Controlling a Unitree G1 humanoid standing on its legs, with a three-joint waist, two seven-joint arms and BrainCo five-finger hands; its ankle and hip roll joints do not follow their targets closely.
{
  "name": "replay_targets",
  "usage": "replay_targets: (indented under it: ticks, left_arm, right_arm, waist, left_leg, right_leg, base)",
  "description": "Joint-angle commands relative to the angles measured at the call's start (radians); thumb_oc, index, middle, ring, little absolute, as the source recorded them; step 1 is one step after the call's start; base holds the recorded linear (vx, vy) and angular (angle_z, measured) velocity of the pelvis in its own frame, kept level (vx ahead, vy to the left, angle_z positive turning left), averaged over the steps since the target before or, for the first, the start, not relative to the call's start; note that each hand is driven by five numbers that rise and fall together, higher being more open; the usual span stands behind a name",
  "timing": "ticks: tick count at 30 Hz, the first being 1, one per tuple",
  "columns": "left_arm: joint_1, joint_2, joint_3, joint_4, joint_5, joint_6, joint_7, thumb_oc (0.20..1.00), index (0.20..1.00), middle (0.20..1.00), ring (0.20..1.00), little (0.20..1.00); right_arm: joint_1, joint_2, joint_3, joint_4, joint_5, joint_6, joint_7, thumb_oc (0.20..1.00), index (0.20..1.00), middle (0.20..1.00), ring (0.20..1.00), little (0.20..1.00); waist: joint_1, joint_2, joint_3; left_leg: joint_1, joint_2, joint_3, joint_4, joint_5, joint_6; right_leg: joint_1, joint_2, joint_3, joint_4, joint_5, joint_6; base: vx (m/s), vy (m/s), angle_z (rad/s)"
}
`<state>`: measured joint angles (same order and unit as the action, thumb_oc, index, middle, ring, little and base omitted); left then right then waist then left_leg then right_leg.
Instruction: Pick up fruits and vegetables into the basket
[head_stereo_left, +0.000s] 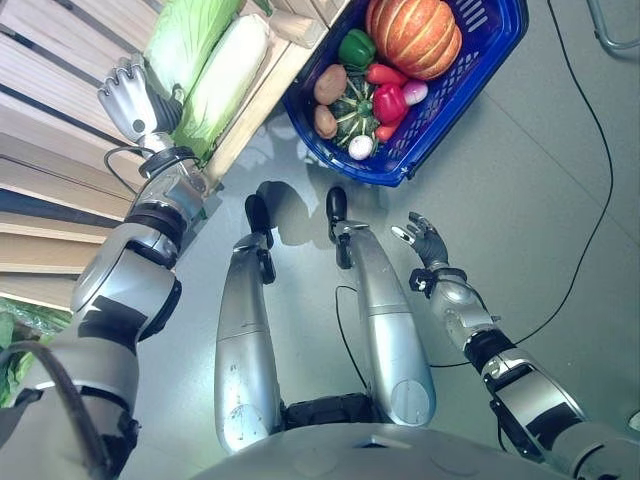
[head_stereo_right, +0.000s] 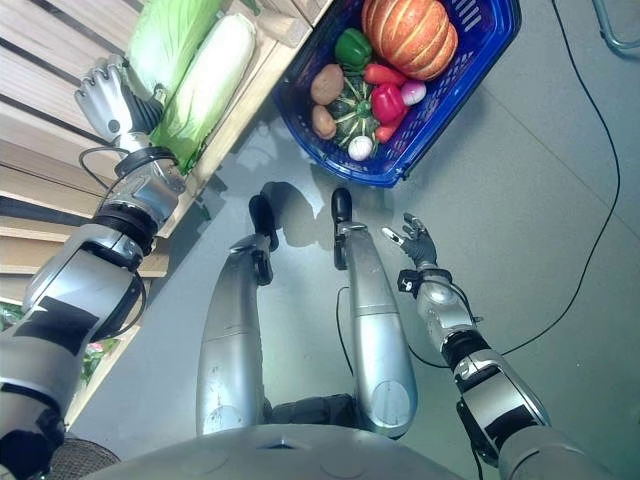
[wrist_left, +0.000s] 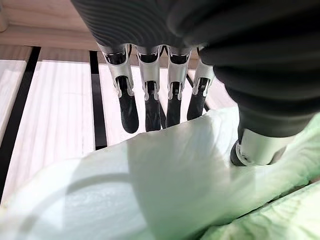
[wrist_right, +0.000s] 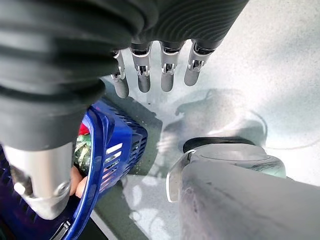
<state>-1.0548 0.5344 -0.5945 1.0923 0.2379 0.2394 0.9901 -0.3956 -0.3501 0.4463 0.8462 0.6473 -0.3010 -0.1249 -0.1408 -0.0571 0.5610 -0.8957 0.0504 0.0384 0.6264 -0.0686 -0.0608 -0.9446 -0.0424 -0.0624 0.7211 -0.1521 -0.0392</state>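
The left hand (head_stereo_left: 128, 95) lies on a cabbage (head_stereo_left: 228, 75) on the slatted shelf (head_stereo_left: 45, 90), fingers bent, thumb pressed into the leaves; the right hand (head_stereo_left: 424, 240) hangs loosely spread over the floor (head_stereo_left: 520, 200) near the full blue basket (head_stereo_left: 440, 110).

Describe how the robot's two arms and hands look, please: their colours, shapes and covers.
Both arms are silver-grey rounded shells with black bands at the joints. The left hand and the right hand have silver fingers with dark tips and a separate thumb. A dark ribbed cover wraps the palm and thumb base of each hand, clearest in the wrist views.
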Motion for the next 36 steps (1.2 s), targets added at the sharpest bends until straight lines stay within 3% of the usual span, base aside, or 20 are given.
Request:
replay_targets:
  ticks: [1, 3, 5, 6, 7, 8, 9, 15, 19, 22, 25, 29, 36]
  left_arm:
    - [-0.002, 0.032, 0.02, 0.045, -0.012, 0.05, -0.017, 0.36, 0.36, 0.36, 0.36, 0.36]
    - [-0.002, 0.032, 0.022, 0.045, -0.018, 0.054, -0.008, 0.291, 0.291, 0.291, 0.291, 0.291]
    - [-0.002, 0.035, 0.027, 0.044, -0.022, 0.043, 0.001, 0.369, 0.369, 0.369, 0.369, 0.369]
    - [-0.003, 0.035, 0.03, 0.046, -0.02, 0.033, 0.006, 0.476, 0.476, 0.476, 0.476, 0.476]
    - [-0.005, 0.037, 0.031, 0.045, -0.022, 0.028, 0.01, 0.68, 0.68, 0.68, 0.68, 0.68]
    - [0.0, 0.034, 0.038, 0.035, -0.018, 0.028, 0.014, 0.947, 0.947, 0.947, 0.947, 0.947]
    - [0.004, 0.033, 0.043, 0.031, -0.015, 0.022, 0.021, 1.0, 1.0, 1.0, 1.0, 1.0]
    - [0.009, 0.033, 0.058, 0.009, -0.007, -0.018, 0.076, 1.0, 1.0, 1.0, 1.0, 1.0]
    - [0.01, 0.04, 0.092, -0.025, 0.031, -0.093, 0.186, 1.0, 1.0, 1.0, 1.0, 1.0]
    - [0.023, 0.037, 0.126, -0.047, 0.048, -0.187, 0.262, 1.0, 1.0, 1.0, 1.0, 1.0]
    - [0.036, 0.026, 0.158, -0.078, 0.099, -0.228, 0.296, 1.0, 1.0, 1.0, 1.0, 1.0]
    - [0.038, 0.024, 0.153, -0.076, 0.092, -0.215, 0.256, 1.0, 1.0, 1.0, 1.0, 1.0]
    - [0.032, 0.028, 0.119, -0.03, 0.046, -0.137, 0.176, 1.0, 1.0, 1.0, 1.0, 1.0]
  right_arm:
    - [0.103, -0.02, -0.007, -0.083, 0.019, -0.035, -0.005, 1.0, 1.0, 1.0, 1.0, 1.0]
    - [0.105, -0.019, -0.006, -0.096, 0.017, -0.032, -0.008, 1.0, 1.0, 1.0, 1.0, 1.0]
    - [0.103, -0.019, -0.003, -0.095, 0.018, -0.034, -0.007, 1.0, 1.0, 1.0, 1.0, 1.0]
    - [0.103, -0.017, -0.003, -0.091, 0.017, -0.036, -0.004, 1.0, 1.0, 1.0, 1.0, 1.0]
    - [0.105, -0.018, -0.004, -0.09, 0.018, -0.038, 0.0, 1.0, 1.0, 1.0, 1.0, 1.0]
    - [0.109, -0.016, -0.003, -0.091, 0.016, -0.039, -0.002, 1.0, 1.0, 1.0, 1.0, 1.0]
    - [0.11, -0.013, -0.003, -0.094, 0.013, -0.036, -0.005, 1.0, 1.0, 1.0, 1.0, 1.0]
    - [0.107, -0.006, -0.001, -0.097, 0.016, -0.032, -0.01, 1.0, 1.0, 1.0, 1.0, 1.0]
    - [0.119, 0.0, -0.003, -0.097, 0.018, -0.036, -0.009, 1.0, 1.0, 1.0, 1.0, 1.0]
    - [0.128, 0.006, -0.002, -0.092, 0.017, -0.043, -0.008, 1.0, 1.0, 1.0, 1.0, 1.0]
    - [0.134, 0.014, -0.006, -0.089, 0.015, -0.042, -0.007, 1.0, 1.0, 1.0, 1.0, 1.0]
    - [0.128, 0.015, -0.007, -0.096, 0.014, -0.027, -0.014, 1.0, 1.0, 1.0, 1.0, 1.0]
    - [0.127, 0.013, -0.007, -0.1, 0.01, -0.023, -0.009, 1.0, 1.0, 1.0, 1.0, 1.0]
  waist:
    - [-0.007, -0.012, -0.041]
    - [-0.007, -0.014, -0.041]
    - [-0.006, -0.014, -0.041]
    - [-0.005, -0.014, -0.041]
    - [-0.005, -0.015, -0.041]
    - [-0.004, -0.014, -0.041]
    - [-0.003, -0.015, -0.041]
    - [0.003, -0.016, -0.041]
    - [0.006, -0.017, -0.041]
    - [0.011, -0.015, -0.041]
    - [0.015, -0.017, -0.041]
    - [0.016, -0.016, -0.041]
    - [0.009, -0.02, -0.041]
  left_leg:
    - [-0.043, -0.058, 0.076, 0.038, -0.064, 0.041]
    - [-0.05, -0.056, 0.078, 0.037, -0.062, 0.043]
    - [-0.056, -0.055, 0.077, 0.034, -0.06, 0.044]
    - [-0.058, -0.055, 0.076, 0.034, -0.059, 0.043]
    - [-0.059, -0.055, 0.076, 0.034, -0.059, 0.042]
    - [-0.058, -0.057, 0.073, 0.032, -0.059, 0.041]
    - [-0.057, -0.058, 0.072, 0.031, -0.059, 0.041]
    - [-0.046, -0.059, 0.07, 0.019, -0.055, 0.04]
    - [-0.038, -0.058, 0.069, 0.017, -0.057, 0.04]
    - [-0.035, -0.058, 0.067, 0.02, -0.059, 0.039]
    - [-0.027, -0.06, 0.063, 0.018, -0.061, 0.038]
    - [-0.021, -0.059, 0.065, 0.013, -0.059, 0.038]
    - [-0.024, -0.052, 0.072, 0.014, -0.06, 0.039]
  right_leg:
    - [0.008, 0.036, 0.007, -0.048, 0.046, 0.066]
    - [0.0, 0.035, 0.006, -0.047, 0.047, 0.066]
    - [-0.008, 0.035, 0.005, -0.045, 0.047, 0.065]
    - [-0.01, 0.036, 0.005, -0.045, 0.047, 0.066]
    - [-0.011, 0.036, 0.004, -0.043, 0.047, 0.067]
    - [-0.011, 0.036, 0.003, -0.042, 0.047, 0.068]
    - [-0.01, 0.035, 0.003, -0.044, 0.047, 0.068]
    - [0.002, 0.036, 0.0, -0.058, 0.051, 0.068]
    - [0.013, 0.034, -0.003, -0.064, 0.049, 0.068]
    - [0.017, 0.034, -0.006, -0.062, 0.048, 0.067]
    - [0.024, 0.033, -0.01, -0.062, 0.047, 0.068]
    - [0.03, 0.034, -0.01, -0.068, 0.047, 0.067]
    - [0.028, 0.032, -0.01, -0.07, 0.05, 0.068]
  base:
    - [0.0, 0.0, 0.0]
    - [0.0, 0.0, 0.0]
    - [0.0, 0.0, 0.0]
    - [0.0, 0.0, 0.0]
    - [0.0, 0.0, 0.0]
    - [0.0, 0.0, 0.0]
    - [0.0, 0.0, 0.0]
    - [0.0, -0.008, -0.01]
    - [0.0, -0.009, 0.0]
    - [0.0, -0.016, 0.02]
    - [0.01, -0.021, 0.01]
    - [0.0, 0.002, 0.01]
    - [0.0, 0.003, -0.01]
